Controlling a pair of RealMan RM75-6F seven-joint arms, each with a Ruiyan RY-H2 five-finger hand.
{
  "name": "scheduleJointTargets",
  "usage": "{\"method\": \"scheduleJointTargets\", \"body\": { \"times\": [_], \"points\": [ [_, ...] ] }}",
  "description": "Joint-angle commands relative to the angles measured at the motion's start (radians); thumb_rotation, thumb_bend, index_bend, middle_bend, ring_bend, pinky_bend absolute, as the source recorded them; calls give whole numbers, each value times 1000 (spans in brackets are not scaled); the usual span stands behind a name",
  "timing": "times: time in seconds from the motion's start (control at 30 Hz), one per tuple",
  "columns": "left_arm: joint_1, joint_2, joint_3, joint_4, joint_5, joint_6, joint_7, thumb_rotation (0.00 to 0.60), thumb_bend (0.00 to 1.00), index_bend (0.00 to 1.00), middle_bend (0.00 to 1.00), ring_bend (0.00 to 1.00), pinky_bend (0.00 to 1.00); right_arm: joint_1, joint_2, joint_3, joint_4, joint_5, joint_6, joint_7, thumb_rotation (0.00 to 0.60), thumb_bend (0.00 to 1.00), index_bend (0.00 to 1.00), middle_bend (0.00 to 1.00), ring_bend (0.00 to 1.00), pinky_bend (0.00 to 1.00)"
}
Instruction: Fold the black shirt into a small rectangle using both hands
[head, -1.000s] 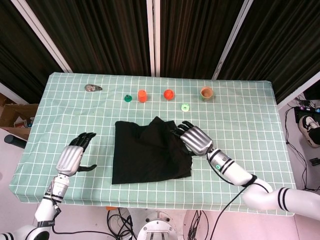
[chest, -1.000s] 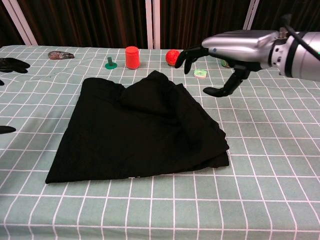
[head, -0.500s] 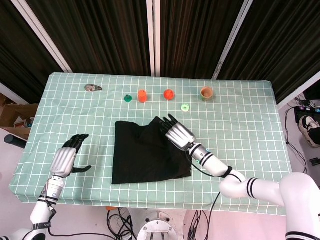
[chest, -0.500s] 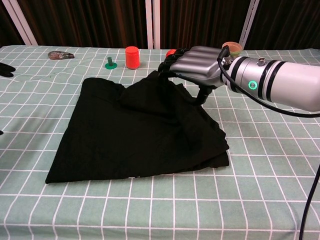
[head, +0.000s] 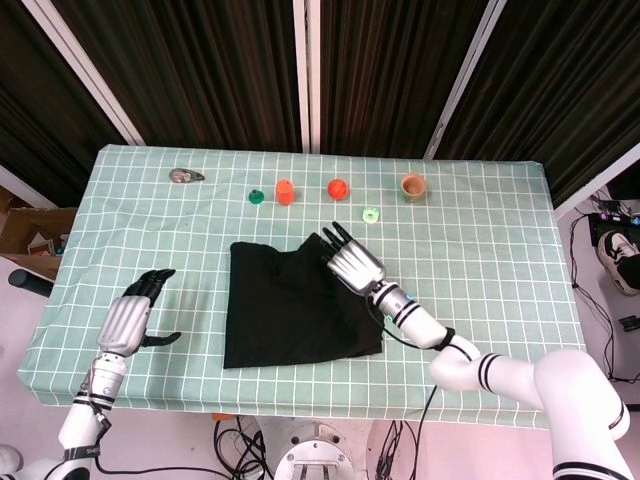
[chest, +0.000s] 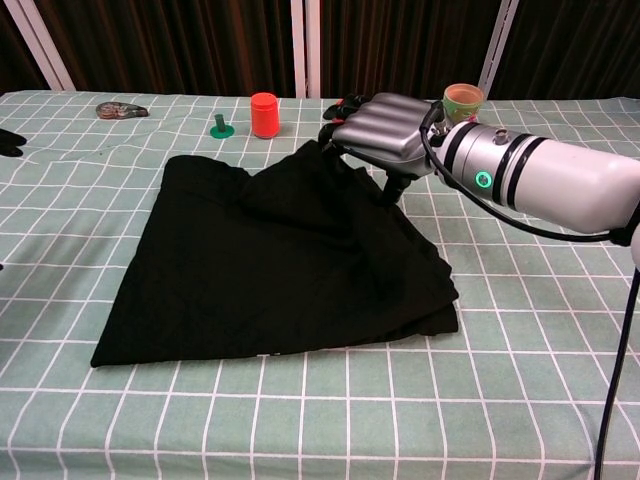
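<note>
The black shirt (head: 290, 305) lies partly folded in the middle of the green checked table (head: 480, 260), with a raised fold at its far edge (chest: 310, 165). My right hand (head: 350, 260) is over that far corner, fingers spread and pointing away from me. In the chest view the right hand (chest: 385, 125) has its thumb reaching down to the cloth, and I see no cloth gripped. My left hand (head: 130, 320) hovers at the table's left side, well apart from the shirt, fingers apart and empty. Only its dark fingertips (chest: 8, 140) show in the chest view.
Along the far side stand a grey object (head: 186, 175), a green peg (head: 256, 197), a red cup (head: 284, 191), a red ball (head: 337, 188), a pale green ring (head: 370, 214) and a brown pot (head: 412, 185). A cardboard box (head: 30, 235) sits off the table's left.
My right hand has moved left and further out over the shirt's far corner. My left hand has barely moved at the table's left side.
</note>
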Motion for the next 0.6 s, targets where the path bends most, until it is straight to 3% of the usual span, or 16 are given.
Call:
{"method": "scheduleJointTargets", "body": {
  "times": [0.03, 0.33, 0.47, 0.6],
  "points": [
    [5, 1, 1, 5, 3, 3, -6, 600, 0, 102, 103, 69, 189, -41, 3, -9, -10, -8, 63, -23, 600, 371, 612, 252, 36, 0],
    [7, -3, 4, 18, 18, -3, -21, 600, 0, 102, 103, 69, 189, -158, 161, -13, -272, 129, 146, -253, 600, 371, 593, 253, 35, 0],
    [1, -4, 4, 14, 24, -13, -16, 600, 0, 102, 103, 70, 188, -166, 189, -12, -333, 251, 110, -356, 600, 371, 521, 249, 30, 0],
    [-3, -3, 4, 9, 31, -16, -10, 600, 0, 102, 103, 69, 188, -153, 184, -5, -338, 370, 79, -433, 600, 368, 365, 201, 4, 0]
  ]
}}
